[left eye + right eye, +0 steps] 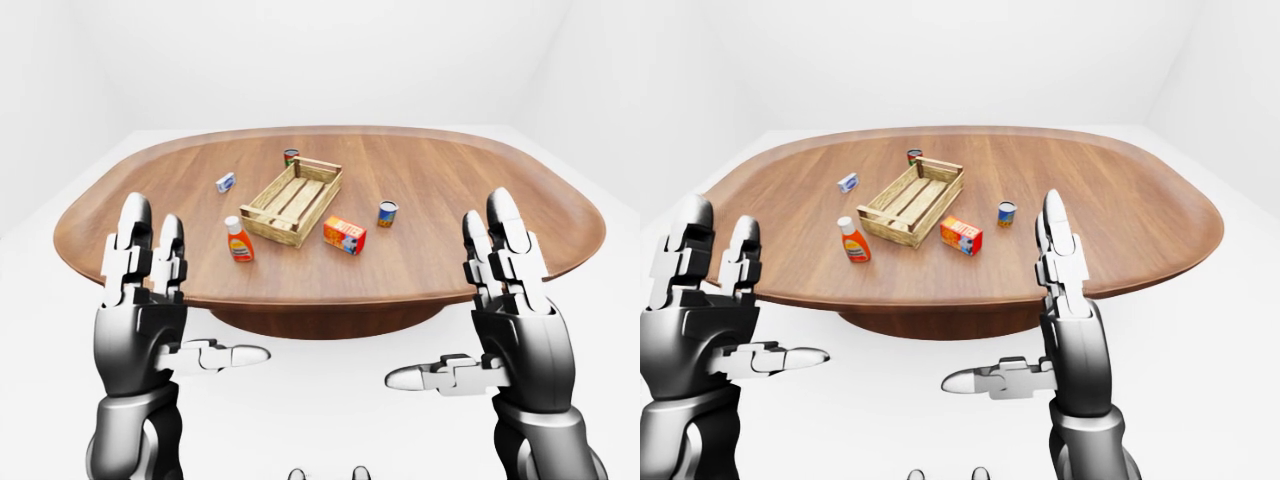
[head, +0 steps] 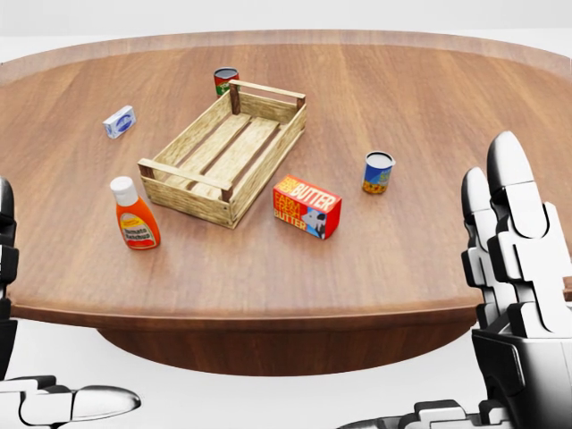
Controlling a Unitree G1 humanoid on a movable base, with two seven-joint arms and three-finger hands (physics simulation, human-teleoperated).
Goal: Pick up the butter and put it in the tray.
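Note:
The butter (image 2: 307, 206) is a red-orange box lying on the wooden table, just right of the tray's near corner. The tray (image 2: 186, 195) is an empty slatted wooden crate set at a slant in the middle of the table. My left hand (image 1: 190, 290) is raised, open and empty, below the table's near edge at the left of the left-eye view. My right hand (image 1: 455, 295) is raised, open and empty, at the right. Both hands are well short of the butter and touch nothing.
A ketchup bottle (image 2: 134, 214) stands left of the tray. A blue-orange can (image 2: 378, 172) stands right of the butter. A red-green can (image 2: 225, 80) stands behind the tray's far end. A small white-blue box (image 2: 119, 121) lies at the left. The oval table (image 2: 447, 98) has a flat top.

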